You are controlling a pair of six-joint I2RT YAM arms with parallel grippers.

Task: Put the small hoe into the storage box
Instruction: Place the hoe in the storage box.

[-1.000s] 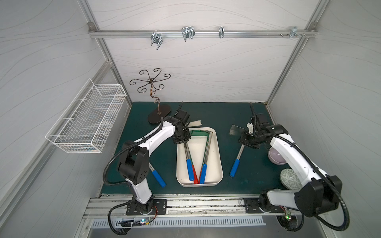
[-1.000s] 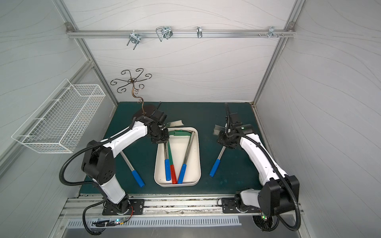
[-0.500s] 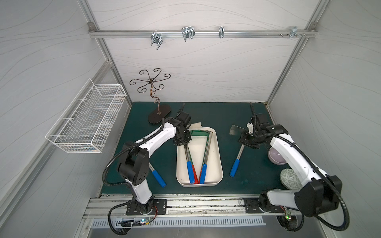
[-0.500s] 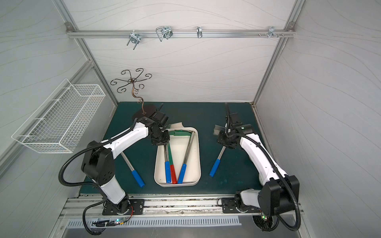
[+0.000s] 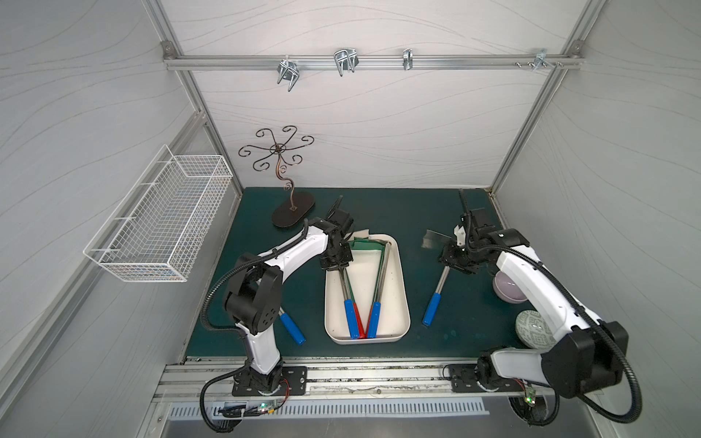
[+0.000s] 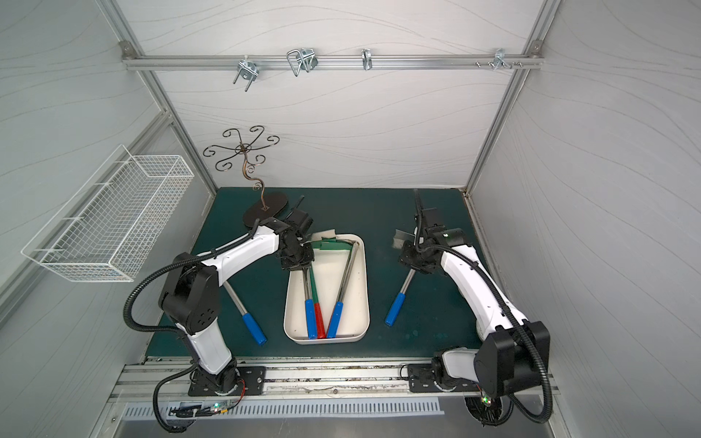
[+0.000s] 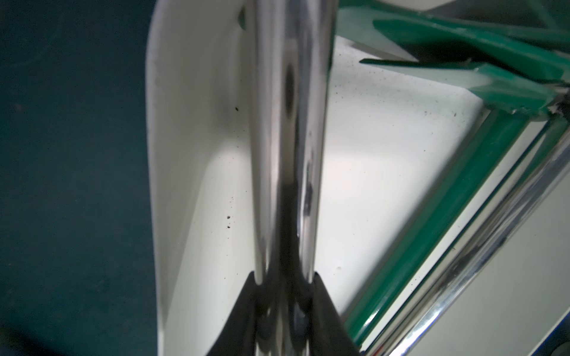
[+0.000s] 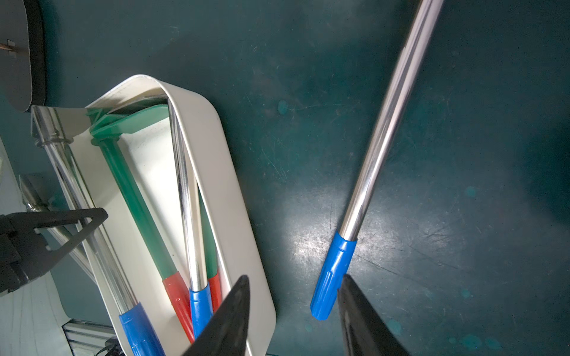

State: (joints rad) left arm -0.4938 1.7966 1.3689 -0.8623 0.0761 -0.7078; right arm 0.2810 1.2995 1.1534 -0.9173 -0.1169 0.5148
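Observation:
The storage box [image 5: 403, 288] [image 6: 328, 271] is a cream tray in mid-table. My left gripper [image 5: 336, 262] [image 6: 298, 261] [image 7: 285, 292] is shut on the chrome shaft of a blue-handled small hoe [image 5: 350, 317] [image 7: 287, 123], whose handle rests inside the box. A green hoe with a red handle [image 5: 358, 316] and another chrome hoe [image 5: 379, 280] also lie in the box. My right gripper [image 5: 452, 265] [image 8: 293, 296] hangs open over a fourth hoe [image 5: 436, 295] [image 8: 379, 138] lying on the green mat to the right of the box. Its grey blade [image 5: 432, 239] points toward the back.
Another blue-handled hoe [image 5: 292, 328] lies on the mat under my left arm. A black scroll stand [image 5: 293, 212] stands at the back left, and a white wire basket [image 5: 163, 223] hangs on the left wall. A lilac bowl [image 5: 508, 290] and a patterned round thing [image 5: 533, 333] sit by my right arm.
My left gripper has shifted slightly with its hoe, and the blue handle lies a little nearer the box's front end. The right arm has not moved.

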